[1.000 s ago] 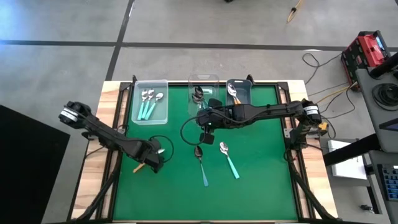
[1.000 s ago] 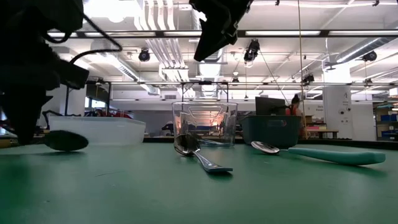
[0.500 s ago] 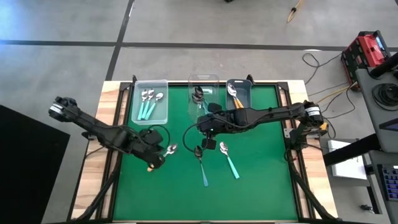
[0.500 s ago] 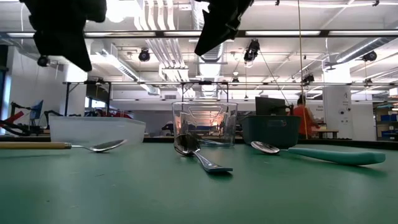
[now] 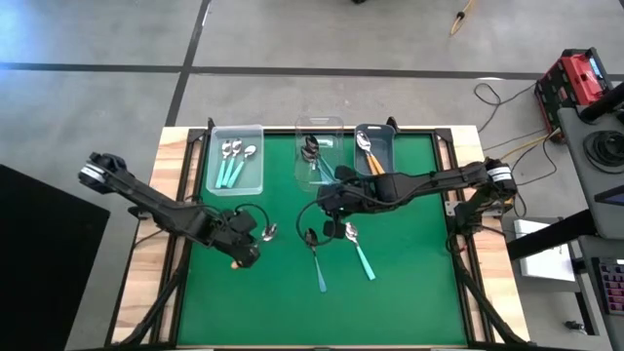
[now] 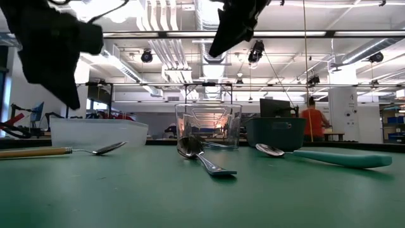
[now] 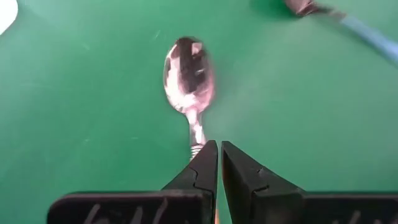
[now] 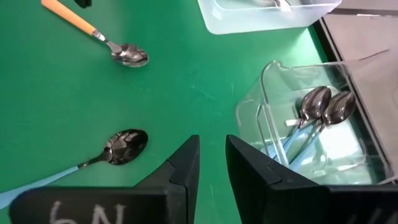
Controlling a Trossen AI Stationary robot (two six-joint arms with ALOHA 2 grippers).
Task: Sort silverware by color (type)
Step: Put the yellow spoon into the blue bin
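An orange-handled spoon (image 5: 263,233) lies flat on the green mat at the left, its bowl (image 7: 188,73) toward the table's right. My left gripper (image 7: 219,152) hangs shut just above its neck, clear of it in the low view (image 6: 63,95). My right gripper (image 5: 331,231) hovers high over the mat's middle, slightly open (image 8: 212,149), with nothing between its fingers. Below it lie a blue-handled spoon (image 5: 317,258) and a mint-handled spoon (image 5: 359,250), both flat on the mat.
Along the far edge stand three bins. A clear bin (image 5: 255,180) on the left holds mint-handled spoons. A clear one (image 5: 302,168) in the middle holds blue-handled spoons (image 8: 314,112). A grey one (image 5: 385,135) on the right holds orange-handled spoons. Wooden table borders flank the mat.
My left gripper, staying shut, has risen from the mat. The orange-handled spoon has slid a little toward the table's right and now lies flat. My right gripper has moved toward the near edge, to above the two spoons in the middle.
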